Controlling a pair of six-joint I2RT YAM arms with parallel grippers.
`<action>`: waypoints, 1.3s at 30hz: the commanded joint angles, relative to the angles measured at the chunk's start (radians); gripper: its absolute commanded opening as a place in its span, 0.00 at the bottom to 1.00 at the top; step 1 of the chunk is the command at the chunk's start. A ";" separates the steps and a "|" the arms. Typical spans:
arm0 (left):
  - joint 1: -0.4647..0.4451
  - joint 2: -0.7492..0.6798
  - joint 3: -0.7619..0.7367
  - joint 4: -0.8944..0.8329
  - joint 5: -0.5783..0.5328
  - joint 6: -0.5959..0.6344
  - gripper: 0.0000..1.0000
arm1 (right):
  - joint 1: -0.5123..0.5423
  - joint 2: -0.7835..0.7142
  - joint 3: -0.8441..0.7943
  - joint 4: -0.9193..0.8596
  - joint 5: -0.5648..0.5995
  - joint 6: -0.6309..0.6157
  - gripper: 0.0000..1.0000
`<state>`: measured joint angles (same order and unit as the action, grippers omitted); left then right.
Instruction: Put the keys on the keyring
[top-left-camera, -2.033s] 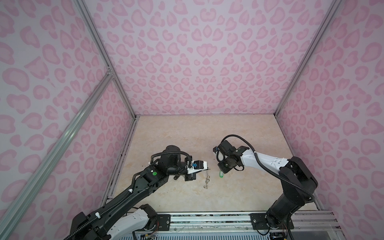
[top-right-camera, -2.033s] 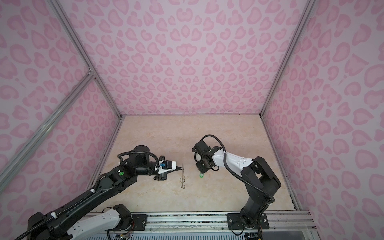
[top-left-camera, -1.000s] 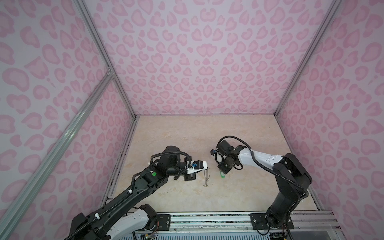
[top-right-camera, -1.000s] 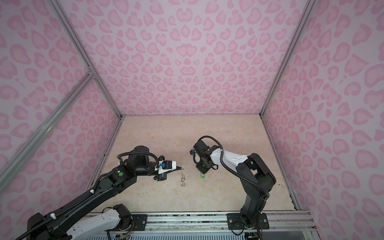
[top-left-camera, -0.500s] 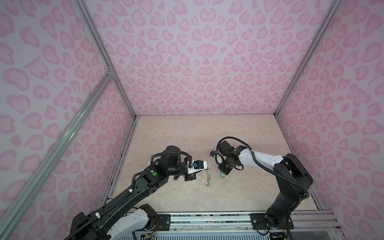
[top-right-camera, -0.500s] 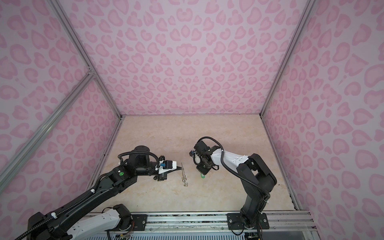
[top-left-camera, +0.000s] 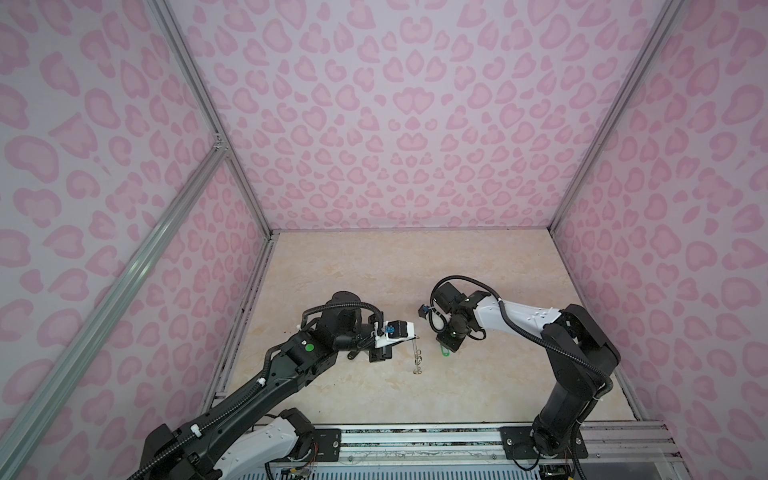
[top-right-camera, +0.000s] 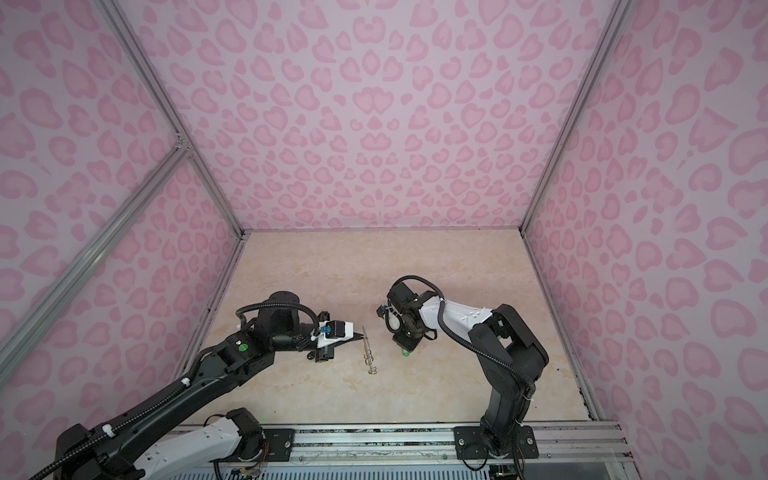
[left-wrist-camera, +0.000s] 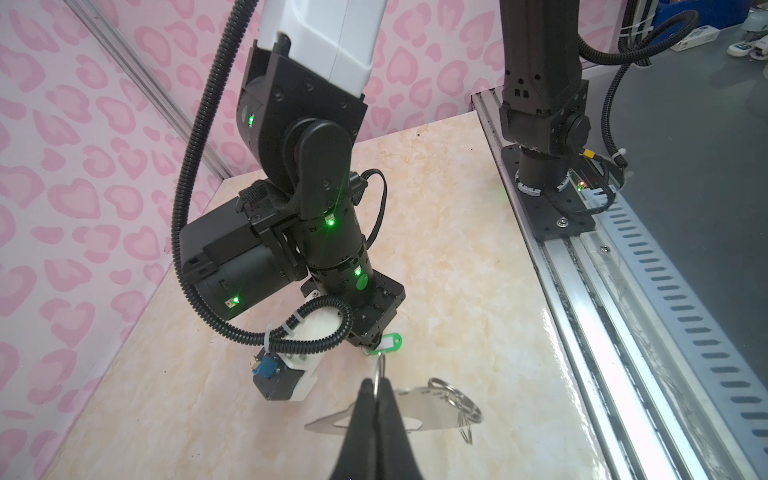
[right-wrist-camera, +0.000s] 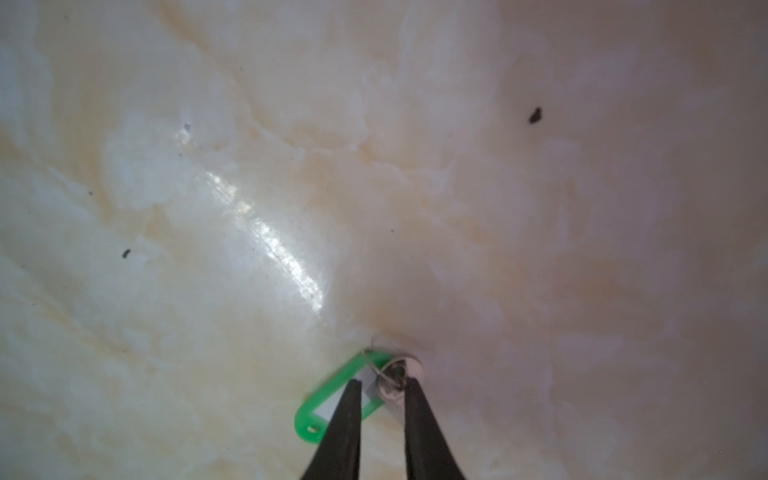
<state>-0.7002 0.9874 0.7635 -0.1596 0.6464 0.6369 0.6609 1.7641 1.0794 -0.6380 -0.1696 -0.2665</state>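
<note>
My left gripper (left-wrist-camera: 376, 388) is shut on one wire ring of the keyring (left-wrist-camera: 419, 409), a flat grey plate with an oval cutout that it holds on edge, well above the table. In both top views the keyring (top-left-camera: 417, 355) (top-right-camera: 368, 353) shows as a thin strip hanging from that gripper (top-left-camera: 413, 338). To its right, my right gripper (right-wrist-camera: 382, 382) points down at the table, its narrow jaws part open round the wire ring of a key (right-wrist-camera: 397, 376). The key's green tag (right-wrist-camera: 328, 407) (top-left-camera: 444, 354) lies beside the fingertips on the table.
The beige marble-look table (top-left-camera: 478, 270) is walled on three sides by pink-patterned panels. A metal rail (top-left-camera: 415, 442) with both arm bases runs along the front edge. The right arm's wrist and cable (left-wrist-camera: 291, 249) stand close behind the keyring.
My right gripper has come down a little and turned, staying over the green tag. The keyring in my left gripper has swung slightly to the right.
</note>
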 joint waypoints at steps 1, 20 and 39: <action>0.001 0.002 0.003 0.023 0.002 0.007 0.03 | 0.002 0.006 0.005 -0.011 -0.004 -0.011 0.19; 0.001 -0.003 -0.001 0.024 -0.002 0.007 0.03 | 0.001 -0.031 0.009 -0.020 -0.007 0.013 0.14; 0.003 -0.070 -0.026 0.007 -0.044 0.001 0.03 | -0.029 -0.151 -0.058 -0.002 -0.151 -0.674 0.19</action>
<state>-0.6994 0.9257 0.7418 -0.1696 0.6010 0.6395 0.6392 1.6203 1.0412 -0.6456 -0.2955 -0.7631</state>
